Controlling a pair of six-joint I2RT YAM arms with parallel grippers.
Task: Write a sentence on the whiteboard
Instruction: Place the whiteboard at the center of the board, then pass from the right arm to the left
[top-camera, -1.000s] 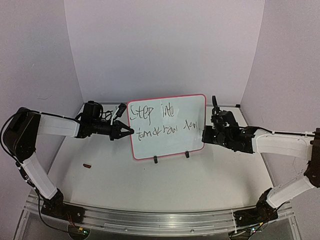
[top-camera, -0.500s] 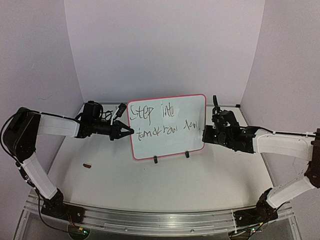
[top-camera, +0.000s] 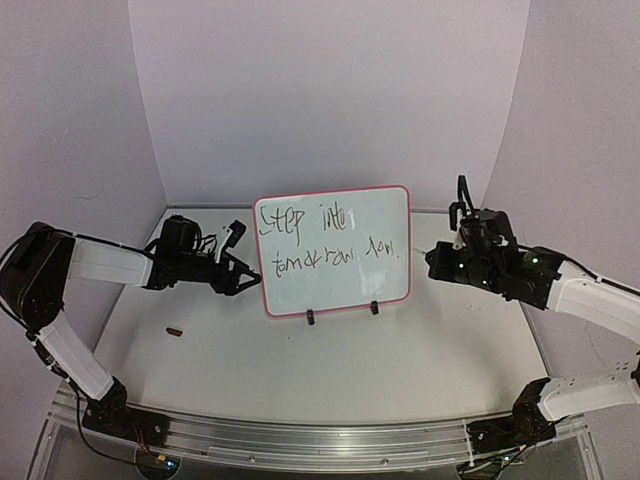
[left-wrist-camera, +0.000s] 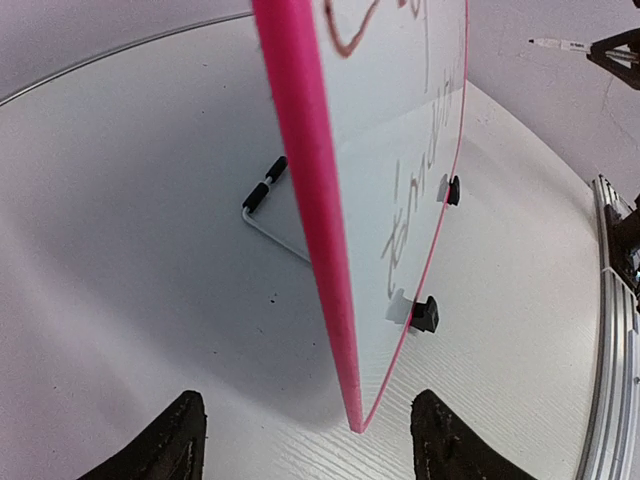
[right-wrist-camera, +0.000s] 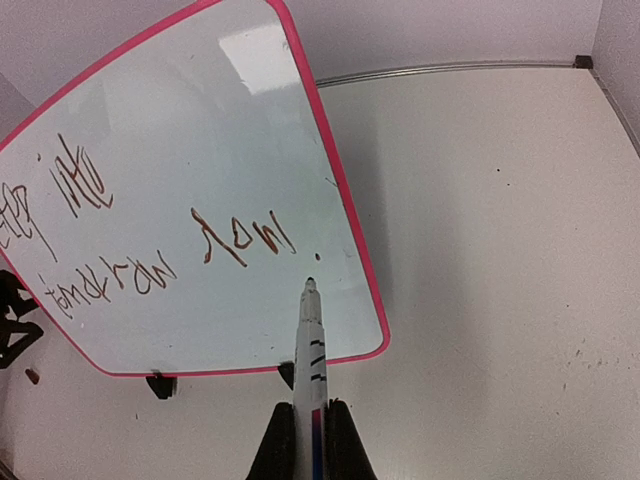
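Reaching low over the table (top-camera: 350, 370), the left claw (left-wrist-camera: 312, 412) is spread astride the whiteboard (top-camera: 340, 285) edge; the right claw (right-wrist-camera: 310, 420) pinches 1 marker (right-wrist-camera: 311, 340) nearby.

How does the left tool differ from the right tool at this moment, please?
The left tool is open and empty; the right tool is shut on a marker. The left tool's fingers stand either side of the whiteboard's left edge without touching it, while the right tool sits off to the board's right, marker tip aimed at it but apart. Both are at board height, pointing inward from opposite sides.
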